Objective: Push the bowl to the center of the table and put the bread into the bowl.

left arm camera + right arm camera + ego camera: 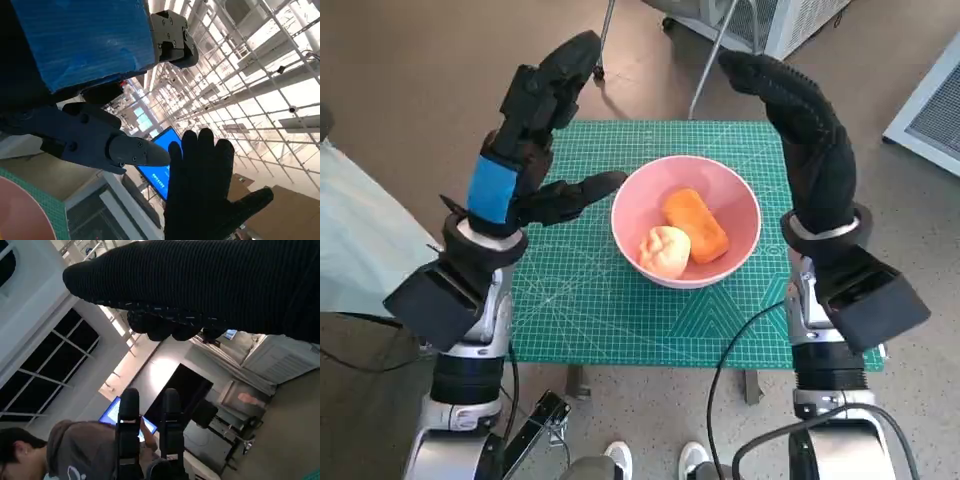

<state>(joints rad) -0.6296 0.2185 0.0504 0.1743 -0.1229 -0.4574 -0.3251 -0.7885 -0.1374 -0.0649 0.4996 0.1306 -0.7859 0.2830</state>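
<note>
A pink bowl [725, 195] stands near the middle of the green cutting mat [600, 310]. Inside it lie an orange bread loaf [695, 224] and a pale round bun [665, 250]. My left hand [535, 130] is raised to the left of the bowl, fingers spread, holding nothing, its thumb pointing at the bowl's rim. My right hand [800, 120] is lifted to the right of the bowl, fingers extended upward, empty. In the left wrist view the blue-taped left hand [90, 45] faces the gloved right hand [200, 190], and a sliver of the bowl [20, 210] shows.
The mat covers a small table with its front edge near my body. Metal legs [715, 50] and a white appliance [790, 20] stand on the floor behind. A person [65, 450] sits in the right wrist view. Shoes [655, 460] show below the table.
</note>
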